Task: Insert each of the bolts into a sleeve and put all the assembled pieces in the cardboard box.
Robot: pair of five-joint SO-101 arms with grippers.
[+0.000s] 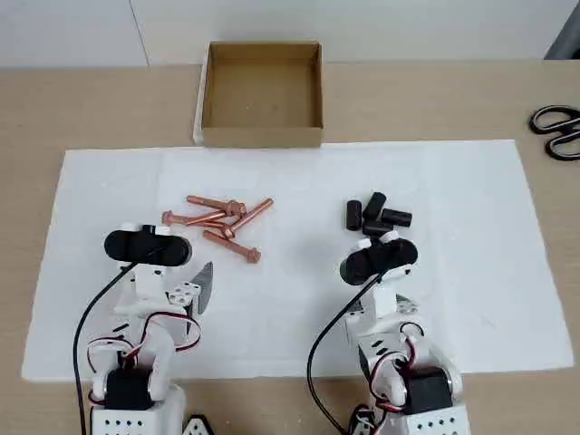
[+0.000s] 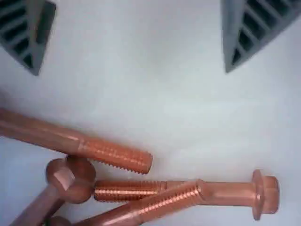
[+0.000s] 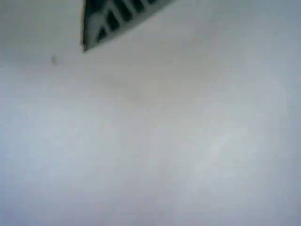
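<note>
Several copper bolts (image 1: 222,225) lie in a loose crossed pile on the left half of the white sheet (image 1: 290,299). Several short black sleeves (image 1: 376,216) are clustered to the right of the middle. The cardboard box (image 1: 263,127) stands open and empty behind the sheet. My left gripper (image 2: 131,70) is open over bare sheet just on the near side of the bolts (image 2: 117,157), touching none of them. One of its grey fingers (image 1: 204,285) shows beside the left arm. My right arm (image 1: 379,258) stands just on the near side of the sleeves, over plain sheet.
Black-handled scissors (image 1: 555,131) lie on the wooden table (image 1: 91,100) at the far right edge. The white sheet covers most of the work area, with free room between the bolt pile and the sleeves and towards the right end.
</note>
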